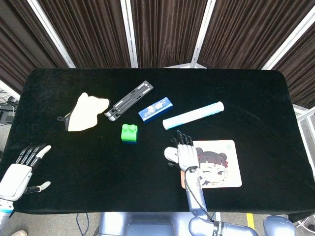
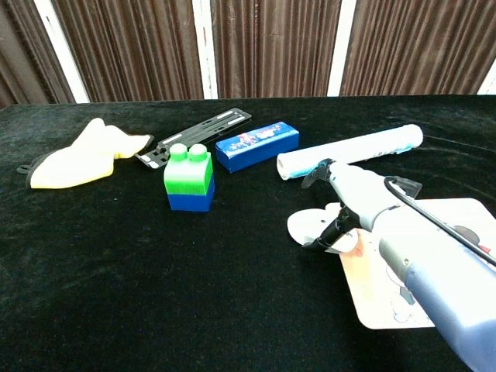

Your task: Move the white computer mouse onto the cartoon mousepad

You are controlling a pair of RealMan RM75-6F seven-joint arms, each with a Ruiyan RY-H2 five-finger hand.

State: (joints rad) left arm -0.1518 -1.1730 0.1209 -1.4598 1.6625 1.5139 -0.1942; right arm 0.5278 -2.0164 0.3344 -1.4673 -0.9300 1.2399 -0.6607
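The small white computer mouse lay on the black cloth-covered counter, just off the left edge of the rectangular cartoon mousepad printed with a girl's face, with at most its near edge meeting the pad's border. The right hand sat directly over the mouse's right side, palm down, its dark fingers extended forward and slightly spread. In the chest view the right hand was lowered over the mouse, and the dark fingers reached past the mouse's far side, with the thumb at its near side; whether they gripped it or merely touched it could not be told. The left hand rested at the near left corner of the counter, fingers apart, holding nothing, well apart from the mouse. Farther back lay a pale yellow folded cloth, a black flat folding stand, a blue rectangular box, a green and blue toy brick and a white and light-blue tube.
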